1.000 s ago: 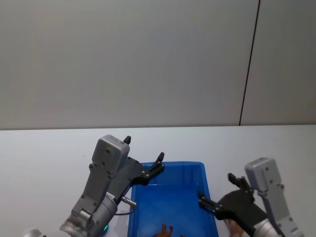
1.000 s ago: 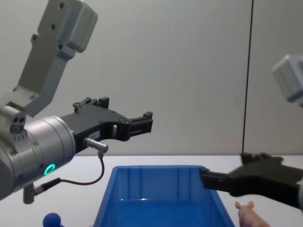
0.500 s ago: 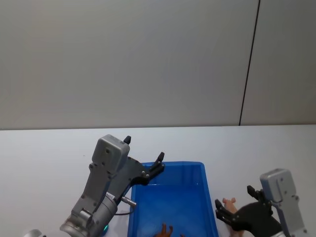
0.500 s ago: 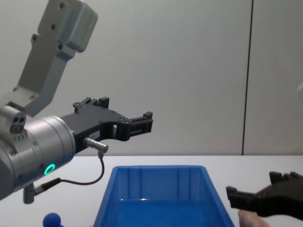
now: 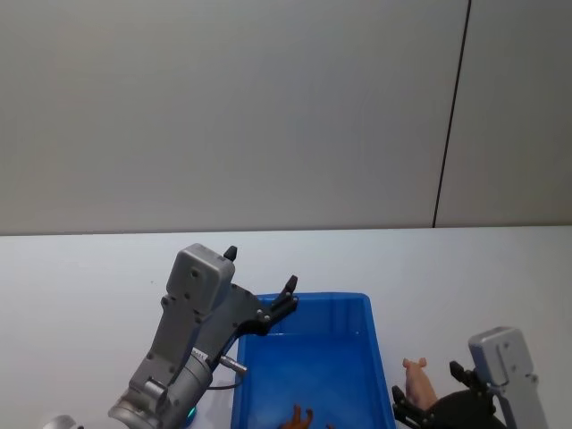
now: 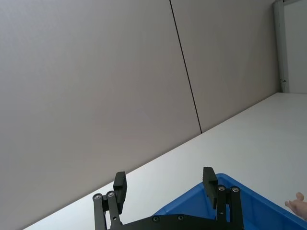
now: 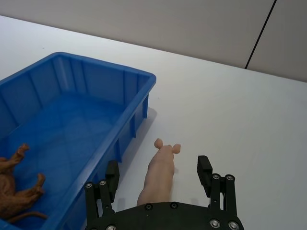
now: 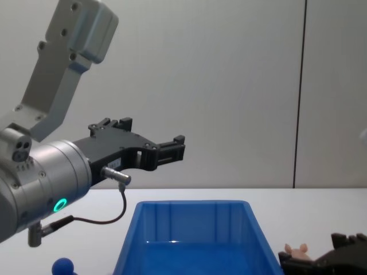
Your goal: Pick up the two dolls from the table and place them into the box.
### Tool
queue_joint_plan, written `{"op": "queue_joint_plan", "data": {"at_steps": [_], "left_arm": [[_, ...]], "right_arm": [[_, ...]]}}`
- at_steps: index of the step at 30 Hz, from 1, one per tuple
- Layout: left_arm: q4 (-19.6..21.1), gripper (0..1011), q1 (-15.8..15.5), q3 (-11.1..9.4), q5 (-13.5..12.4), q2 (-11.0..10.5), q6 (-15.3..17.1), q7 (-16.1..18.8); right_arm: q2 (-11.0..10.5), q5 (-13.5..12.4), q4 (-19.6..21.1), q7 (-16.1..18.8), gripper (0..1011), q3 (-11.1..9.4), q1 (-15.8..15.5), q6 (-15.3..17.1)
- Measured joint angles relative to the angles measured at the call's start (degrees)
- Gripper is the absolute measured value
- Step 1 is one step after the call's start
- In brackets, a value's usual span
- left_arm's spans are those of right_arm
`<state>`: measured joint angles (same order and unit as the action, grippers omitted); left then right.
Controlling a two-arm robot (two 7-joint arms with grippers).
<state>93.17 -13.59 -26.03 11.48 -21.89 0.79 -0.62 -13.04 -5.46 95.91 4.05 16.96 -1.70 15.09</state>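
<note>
A pale pink pig-like doll (image 7: 161, 168) lies on the white table (image 7: 240, 110) just right of the blue box (image 7: 105, 64). My right gripper (image 7: 157, 171) is open and low over the table, one finger on each side of the pig's body, not touching it. The head view shows the pig (image 5: 416, 380) beside the box (image 5: 304, 298), with the right gripper (image 5: 427, 395) over its near end. The dark blue round-topped doll (image 8: 62, 266) sits on the table left of the box (image 8: 195, 220). My left gripper (image 8: 166, 150) hangs open above the box's far left corner, holding nothing.
An orange animal figure (image 7: 15, 191) lies inside the box at its near end; the rest of the box floor is bare. White table stretches right of the pig and beyond the box. A grey wall stands behind.
My right gripper has moved from beside the box's right rim down and back, and now straddles the pig on the table. The left arm has not moved.
</note>
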Motion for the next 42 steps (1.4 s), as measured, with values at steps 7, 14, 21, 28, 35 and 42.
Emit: {"op": "queue_joint_plan", "data": {"at_steps": [7, 14, 21, 28, 35, 42], "left_arm": [[0.0, 1001, 0.0, 0.0, 0.0, 0.0, 0.0, 0.0], [0.0, 1001, 0.0, 0.0, 0.0, 0.0, 0.0, 0.0], [0.0, 1001, 0.0, 0.0, 0.0, 0.0, 0.0, 0.0], [0.0, 1001, 0.0, 0.0, 0.0, 0.0, 0.0, 0.0], [0.0, 1001, 0.0, 0.0, 0.0, 0.0, 0.0, 0.0], [0.0, 1001, 0.0, 0.0, 0.0, 0.0, 0.0, 0.0]], "right_arm": [[0.28, -0.15, -0.99, -0.38, 1001, 0.16, -0.34, 0.17], [0.77, -0.52, -2.75, -0.75, 1001, 0.21, -0.28, -0.62], [1.47, -1.17, -5.19, -1.27, 879, 0.13, 0.2, -2.3], [2.02, -1.63, -6.86, -1.64, 681, 0.06, 0.63, -4.27], [2.4, -1.92, -7.96, -1.69, 459, -0.12, 1.05, -6.34], [2.48, -2.61, -7.8, -1.38, 362, -0.4, 1.19, -7.54]]}}
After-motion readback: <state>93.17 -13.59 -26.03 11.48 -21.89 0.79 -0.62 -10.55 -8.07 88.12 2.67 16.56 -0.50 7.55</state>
